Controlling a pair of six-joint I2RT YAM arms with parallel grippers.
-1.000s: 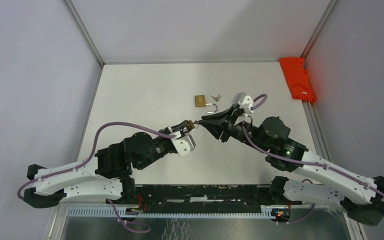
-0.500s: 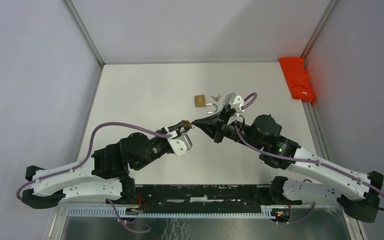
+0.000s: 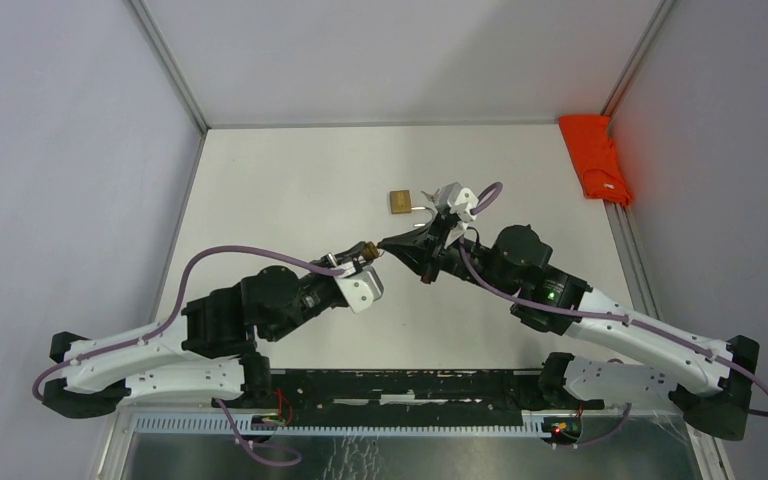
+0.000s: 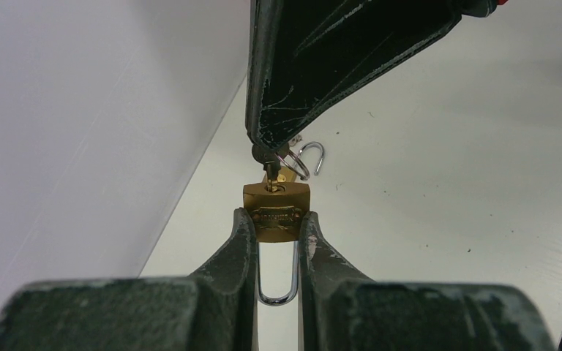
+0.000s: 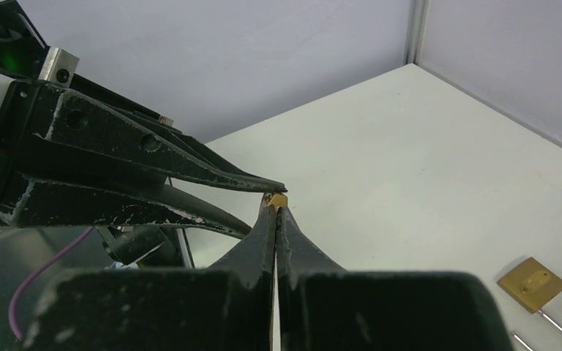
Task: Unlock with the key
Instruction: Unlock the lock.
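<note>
My left gripper (image 3: 363,251) is shut on a small brass padlock (image 4: 276,199), its steel shackle (image 4: 278,278) pointing back between the fingers. My right gripper (image 3: 388,243) is shut on a dark-headed key (image 4: 266,156) with a ring (image 4: 297,165). The key's blade sits at the keyhole in the padlock's bottom face and looks inserted. In the right wrist view only a brass corner of the padlock (image 5: 279,199) shows above my shut right gripper (image 5: 276,210), with the left gripper's fingers (image 5: 154,172) coming in from the left.
A second brass padlock (image 3: 400,201) with an open shackle lies on the table behind the grippers; it also shows in the right wrist view (image 5: 533,284). A red cloth (image 3: 596,157) lies at the far right edge. Walls enclose the table on three sides.
My right arm has moved left, bringing the key up to the padlock; its wrist now partly covers the loose keys on the table. My left gripper shifted slightly left.
</note>
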